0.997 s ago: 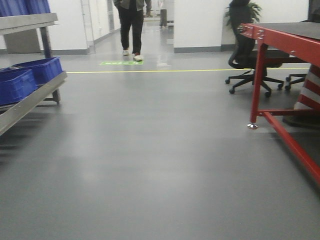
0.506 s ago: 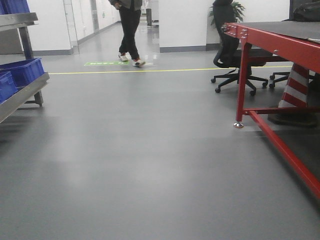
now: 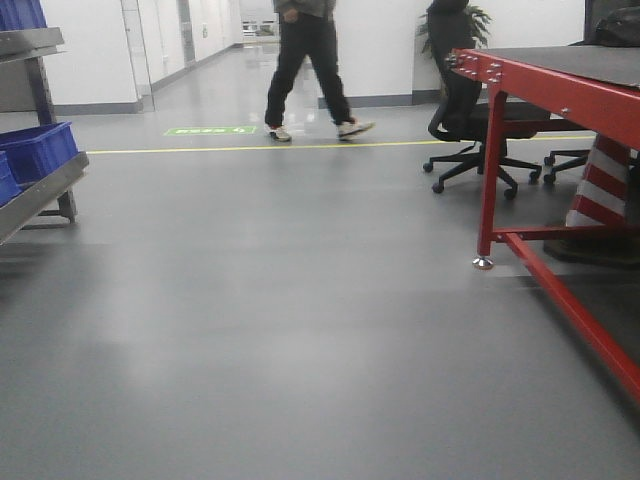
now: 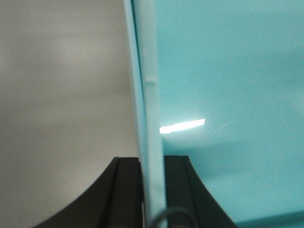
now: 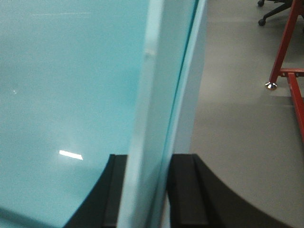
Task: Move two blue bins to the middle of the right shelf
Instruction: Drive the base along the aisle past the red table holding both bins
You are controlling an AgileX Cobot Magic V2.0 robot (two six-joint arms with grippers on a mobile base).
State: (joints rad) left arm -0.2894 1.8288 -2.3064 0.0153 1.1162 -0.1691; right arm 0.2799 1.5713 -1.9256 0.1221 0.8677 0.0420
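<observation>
A light blue bin (image 4: 228, 71) fills both wrist views, carried between the two arms. My left gripper (image 4: 152, 159) is shut on its left wall (image 4: 146, 95), one black finger (image 4: 127, 183) outside and the other inside. My right gripper (image 5: 147, 156) is shut on the opposite wall (image 5: 164, 71) of the same bin (image 5: 71, 71). Darker blue bins (image 3: 40, 150) sit on a metal shelf (image 3: 45, 190) at the left edge of the front view. The right shelf is out of view.
A red-framed table (image 3: 560, 90) runs along the right, its leg (image 3: 488, 190) on the floor. Behind it are a black office chair (image 3: 470, 110) and a red-white striped cone (image 3: 605, 190). A person (image 3: 305, 70) walks across the far aisle past a yellow floor line (image 3: 300, 146).
The front view has swung so the left shelf and its bins slid further off the left edge. The person has walked to the right.
</observation>
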